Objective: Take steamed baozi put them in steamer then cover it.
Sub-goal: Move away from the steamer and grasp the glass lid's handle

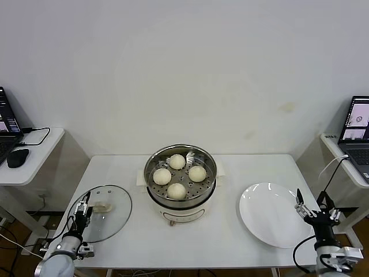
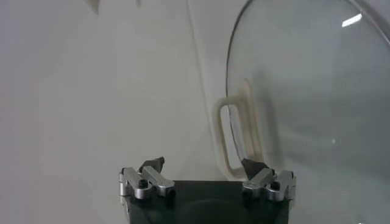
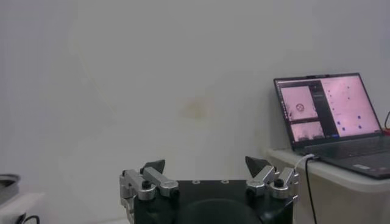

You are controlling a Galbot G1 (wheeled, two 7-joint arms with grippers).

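At table centre, head view: four steamed baozi (image 1: 177, 161) sit in the steamer (image 1: 180, 176); glass lid (image 1: 102, 212) lies apart.

Left wrist: my left gripper (image 2: 204, 165) gapes beside the lid's handle (image 2: 234, 137); a misaligned pinch could slip.

Right wrist: my right gripper (image 3: 206, 165) idles open.

glass lid (image 1: 106, 212) flat, table's left | white plate (image 1: 271, 214) right | laptop (image 1: 356, 130) right side desk | mouse (image 1: 18, 157) left desk

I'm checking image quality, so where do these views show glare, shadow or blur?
Head view: even light, soft shadow under the steamer, all sharp. Left wrist view: a bright glint on the glass lid, whose handle looks soft. Right wrist view: the laptop screen glows, slightly soft.
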